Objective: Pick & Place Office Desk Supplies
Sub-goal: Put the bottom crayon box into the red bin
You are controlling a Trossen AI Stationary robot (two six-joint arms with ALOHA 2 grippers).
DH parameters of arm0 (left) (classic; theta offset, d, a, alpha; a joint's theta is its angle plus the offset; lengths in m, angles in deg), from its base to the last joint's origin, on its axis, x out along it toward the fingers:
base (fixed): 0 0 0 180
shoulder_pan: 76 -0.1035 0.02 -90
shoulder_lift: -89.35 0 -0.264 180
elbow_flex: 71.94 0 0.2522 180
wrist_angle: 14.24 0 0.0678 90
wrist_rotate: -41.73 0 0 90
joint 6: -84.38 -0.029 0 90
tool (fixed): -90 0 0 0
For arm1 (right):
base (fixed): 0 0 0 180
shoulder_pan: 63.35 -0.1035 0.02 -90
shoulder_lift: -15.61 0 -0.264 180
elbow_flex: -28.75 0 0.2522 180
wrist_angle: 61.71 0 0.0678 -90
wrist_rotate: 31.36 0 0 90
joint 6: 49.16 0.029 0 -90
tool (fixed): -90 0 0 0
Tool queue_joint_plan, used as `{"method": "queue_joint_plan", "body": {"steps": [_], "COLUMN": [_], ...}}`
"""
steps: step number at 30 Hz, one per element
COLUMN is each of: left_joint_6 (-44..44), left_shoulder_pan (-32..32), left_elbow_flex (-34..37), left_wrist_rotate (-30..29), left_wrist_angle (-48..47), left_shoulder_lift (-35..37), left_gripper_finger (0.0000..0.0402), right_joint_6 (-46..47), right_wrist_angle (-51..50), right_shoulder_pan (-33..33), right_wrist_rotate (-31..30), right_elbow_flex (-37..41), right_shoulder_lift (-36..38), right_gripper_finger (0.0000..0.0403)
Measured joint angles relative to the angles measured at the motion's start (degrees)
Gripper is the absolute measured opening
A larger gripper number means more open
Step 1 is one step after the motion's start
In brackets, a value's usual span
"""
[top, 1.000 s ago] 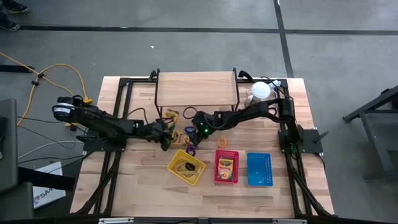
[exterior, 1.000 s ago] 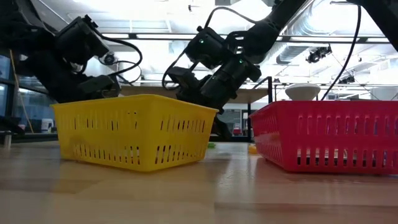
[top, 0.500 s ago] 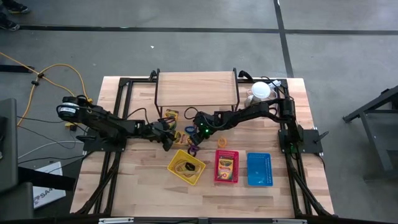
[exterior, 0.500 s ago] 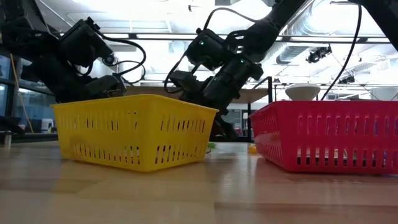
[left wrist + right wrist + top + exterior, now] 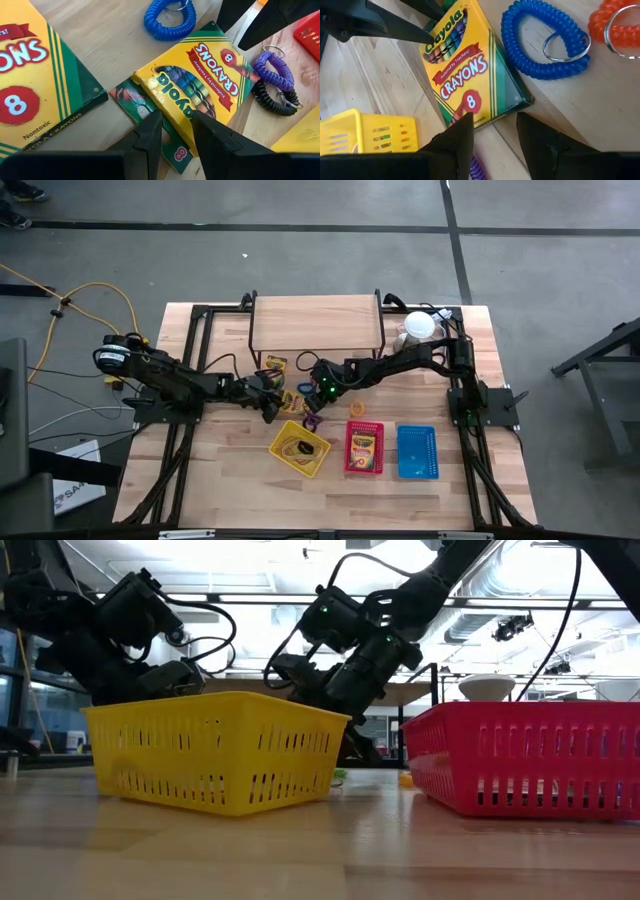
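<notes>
— Fingers of left gripper (image 5: 172,131) spread, straddling the near edge of crayon box (image 5: 200,85); nothing pinched yet.

— Right gripper (image 5: 492,134) parted too, hovering at the same box's far end, blue coil (image 5: 540,42) just beyond.

— Risky: two grippers on one box. Could collide, or shove it sideways.

— Purple coil (image 5: 272,70) and black coil (image 5: 272,97) touching beside it; might snag if dragged.

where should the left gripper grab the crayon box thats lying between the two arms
Probably across its thin end. The crayon box lies flat on the table, so its wide face offers no pinch. The left gripper is open with that end between its fingers. Closing there, from the left arm's side, avoids the purple coil and right gripper.
</notes>
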Motion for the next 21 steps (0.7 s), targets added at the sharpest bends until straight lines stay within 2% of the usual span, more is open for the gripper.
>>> {"method": "queue_joint_plan", "body": {"steps": [21], "left_joint_6": [-1.26], "left_shoulder_pan": [0.02], "left_elbow_flex": [0.04], "left_wrist_rotate": [0.39], "left_wrist_angle": [1.51], "left_shoulder_lift": [0.02], "left_gripper_finger": [0.0104], "right_joint_6": [0.66], "right_wrist_angle": [7.34], "right_shoulder_pan": [-0.34], "right_wrist_rotate": [1.70], "right_elbow_flex": [0.26], "right_shoulder_lift": [-0.22], "right_gripper_finger": [0.0139]}}
